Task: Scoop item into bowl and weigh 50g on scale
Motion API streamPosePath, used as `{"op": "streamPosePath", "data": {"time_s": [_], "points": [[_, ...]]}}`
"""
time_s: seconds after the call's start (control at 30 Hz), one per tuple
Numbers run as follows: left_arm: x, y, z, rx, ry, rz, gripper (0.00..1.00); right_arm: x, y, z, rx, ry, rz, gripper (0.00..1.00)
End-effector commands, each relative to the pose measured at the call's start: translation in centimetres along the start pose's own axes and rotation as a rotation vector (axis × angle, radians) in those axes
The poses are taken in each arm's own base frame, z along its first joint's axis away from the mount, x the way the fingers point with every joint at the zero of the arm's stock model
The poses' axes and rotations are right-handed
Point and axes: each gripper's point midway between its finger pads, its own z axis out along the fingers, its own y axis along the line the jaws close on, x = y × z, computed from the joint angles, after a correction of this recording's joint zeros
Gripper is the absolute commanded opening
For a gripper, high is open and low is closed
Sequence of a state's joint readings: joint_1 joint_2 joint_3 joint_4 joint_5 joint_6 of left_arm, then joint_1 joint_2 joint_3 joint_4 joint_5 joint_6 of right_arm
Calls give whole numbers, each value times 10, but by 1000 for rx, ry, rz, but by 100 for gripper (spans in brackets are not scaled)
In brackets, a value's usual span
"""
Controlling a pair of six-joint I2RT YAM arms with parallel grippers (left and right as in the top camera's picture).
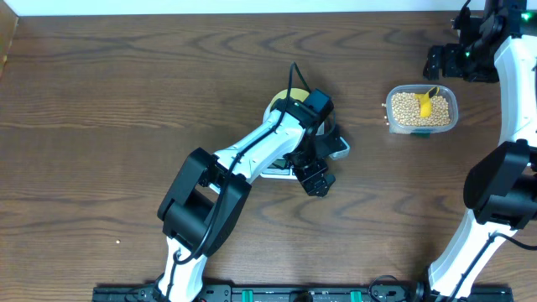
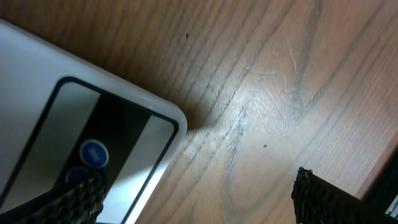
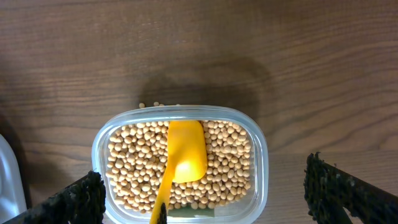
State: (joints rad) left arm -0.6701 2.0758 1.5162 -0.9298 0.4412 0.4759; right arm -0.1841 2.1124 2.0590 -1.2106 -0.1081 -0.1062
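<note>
Overhead, we see the left gripper (image 1: pixel 315 178) low over the button end of the white digital scale (image 1: pixel 340 149) in the middle of the frame. Its jaws are spread and grasp nothing. In the left wrist view a blue button (image 2: pixel 93 154) sits just by one fingertip (image 2: pixel 74 199), so we judge the arm is placed to switch on or zero the display. The pale yellow bowl (image 1: pixel 279 104) peeks out above the arm. We cannot tell whether it rests on the platform.

At upper right, the right gripper (image 1: pixel 445 63) hovers released above the clear tub (image 1: pixel 449 117) of soybeans (image 1: pixel 407 109). The yellow scoop (image 3: pixel 185 155) lies on the beans, its handle pointing to the lower edge of the right wrist view, probably left there for an easy pickup. No scooping seems to be under way.
</note>
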Motion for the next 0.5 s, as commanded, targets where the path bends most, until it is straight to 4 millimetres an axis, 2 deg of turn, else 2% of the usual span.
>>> {"op": "streamPosePath", "data": {"time_s": [0.0,0.13,0.27,0.47], "points": [[15,8,11,-7,71,-22,98,-4,0,-2,2,-11,-1,99],[35,19,7,-72,155,-43,98,-4,0,-2,2,-11,-1,99],[33,21,8,-83,148,-30,98,-4,0,-2,2,-11,-2,99],[30,15,11,-84,154,48,98,-4,0,-2,2,-11,-2,99]]}}
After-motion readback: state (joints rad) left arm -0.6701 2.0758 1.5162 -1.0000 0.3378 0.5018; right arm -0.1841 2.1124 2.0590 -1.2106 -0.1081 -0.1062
